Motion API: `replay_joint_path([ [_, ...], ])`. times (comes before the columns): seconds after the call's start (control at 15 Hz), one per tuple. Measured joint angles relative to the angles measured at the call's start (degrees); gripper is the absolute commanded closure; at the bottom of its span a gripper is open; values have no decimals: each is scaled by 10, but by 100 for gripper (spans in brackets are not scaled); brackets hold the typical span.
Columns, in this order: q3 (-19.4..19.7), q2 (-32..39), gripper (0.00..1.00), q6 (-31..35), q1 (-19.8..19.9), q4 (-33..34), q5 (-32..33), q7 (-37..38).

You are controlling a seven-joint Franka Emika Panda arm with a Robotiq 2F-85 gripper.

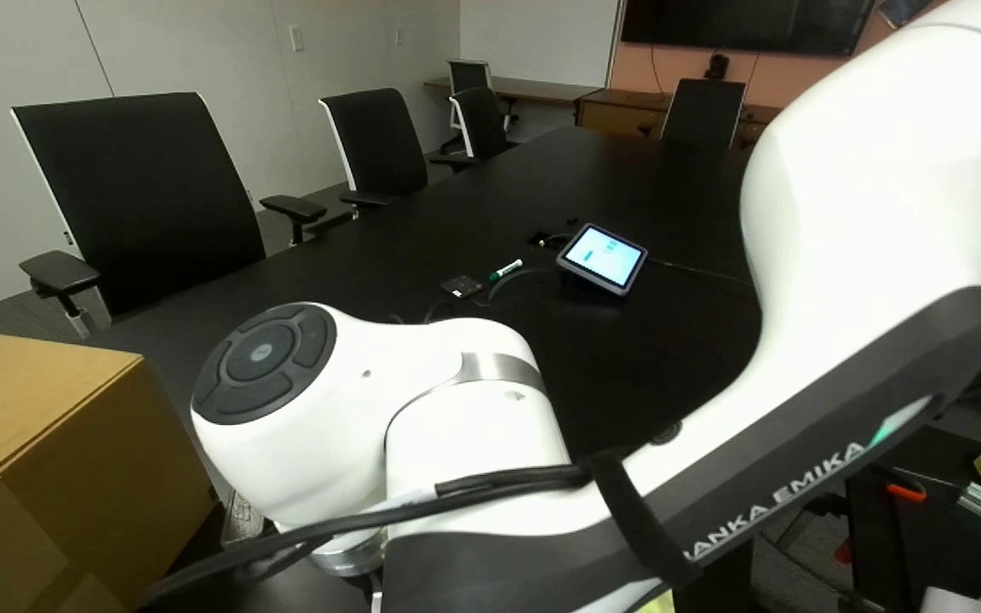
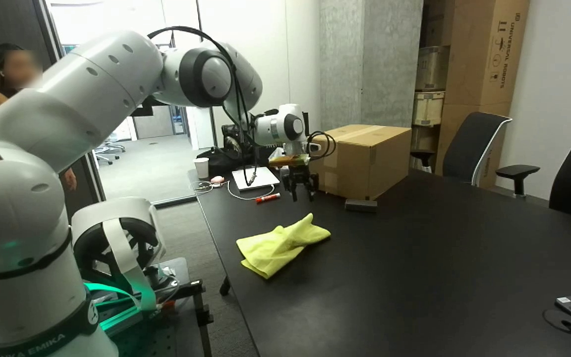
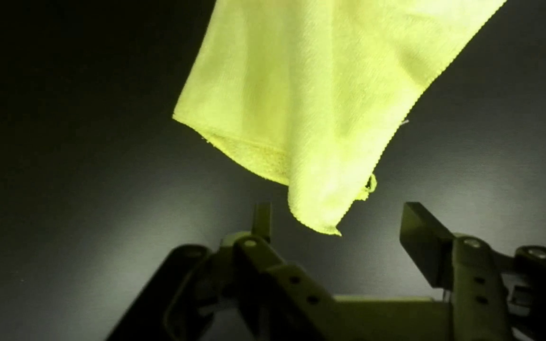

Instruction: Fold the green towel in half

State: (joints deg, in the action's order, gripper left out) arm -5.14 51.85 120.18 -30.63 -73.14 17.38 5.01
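The green towel (image 2: 278, 248) lies rumpled on the black table, with folds and a raised peak on the side toward the box. In the wrist view the towel (image 3: 334, 94) fills the upper middle, its narrow curled corner pointing down between the fingers. Only a sliver of the towel (image 1: 659, 603) shows at the bottom of an exterior view; the arm hides the rest. My gripper (image 2: 303, 198) points down above the table, beyond the towel's far end and apart from it. In the wrist view the gripper (image 3: 339, 239) is open, its fingers wide apart with nothing held.
A cardboard box (image 2: 342, 166) stands close beside the gripper. A dark block (image 2: 361, 206), a red marker (image 2: 267, 198), a white laptop (image 2: 256, 177) and a cup (image 2: 201, 167) are nearby. A tablet (image 1: 603, 258) and green marker (image 1: 506, 271) lie farther along the table.
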Motion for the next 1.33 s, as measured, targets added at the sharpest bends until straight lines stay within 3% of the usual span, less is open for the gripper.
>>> replay_joint_path([
  [0.33,33,-57,0,-7,23,-78,9,-4],
  [0.87,69,-223,0,4,103,-296,77,45],
  [1.33,75,-390,0,17,174,-504,110,131],
])
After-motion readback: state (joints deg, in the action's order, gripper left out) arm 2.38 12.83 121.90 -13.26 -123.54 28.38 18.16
